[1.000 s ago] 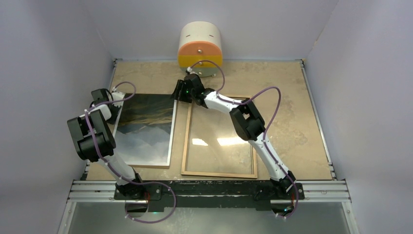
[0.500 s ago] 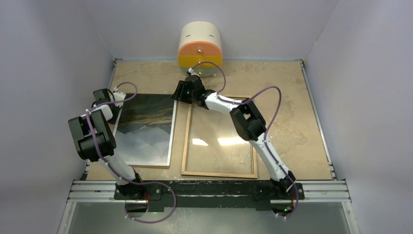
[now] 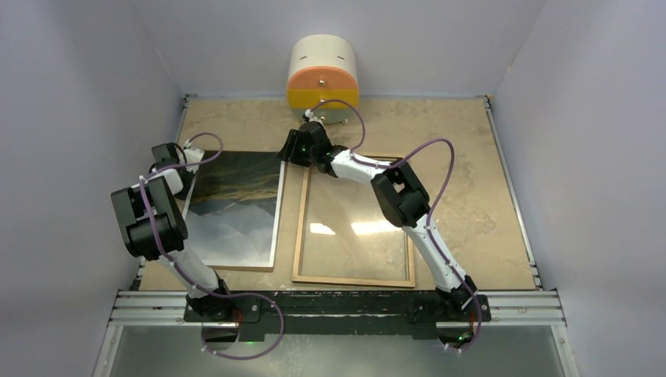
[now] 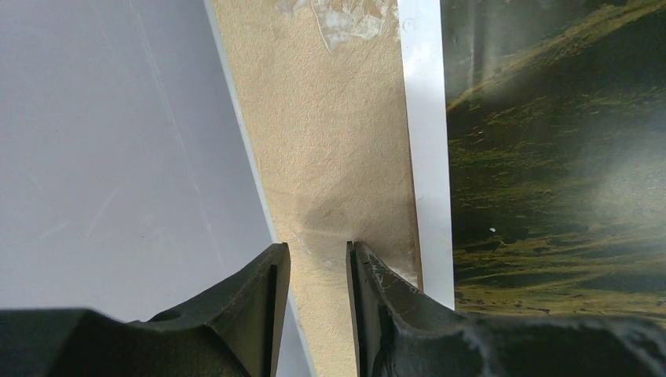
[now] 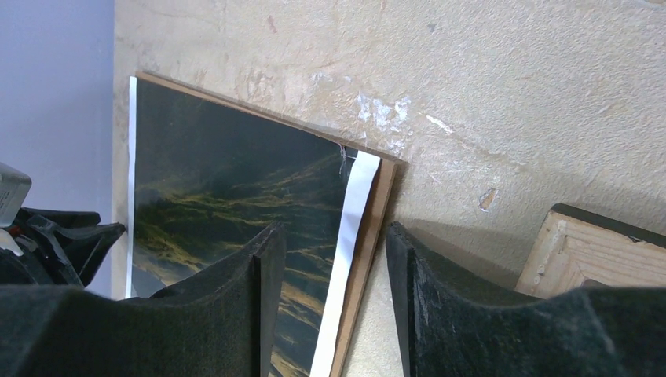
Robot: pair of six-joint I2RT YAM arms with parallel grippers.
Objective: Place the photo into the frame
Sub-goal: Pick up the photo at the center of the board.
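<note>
The photo (image 3: 236, 208), a dark mountain landscape with a white edge, lies face up on a brown backing board (image 5: 369, 236) at the table's left. Right of it lies the frame (image 3: 301, 228), wood-coloured back up, its glass pane (image 3: 353, 228) reflecting the lights. My left gripper (image 3: 187, 155) hangs beside the photo's left edge. Its jaws (image 4: 318, 250) stand narrowly open over bare table, just left of the photo (image 4: 550, 157). My right gripper (image 3: 287, 153) is at the far right corner. It is open (image 5: 330, 228) and straddles the right edge of photo (image 5: 228, 188) and board.
A white and orange cylinder (image 3: 322, 75) stands at the back, just behind the right gripper. The enclosure's left wall (image 4: 118, 157) runs close beside the left gripper. A corner of the frame (image 5: 597, 251) lies right of the right gripper's fingers.
Both arms have hardly moved. The right wrist has crept slightly to the right and towards the front at the photo's far right corner. Photo, board and frame lie where they were.
</note>
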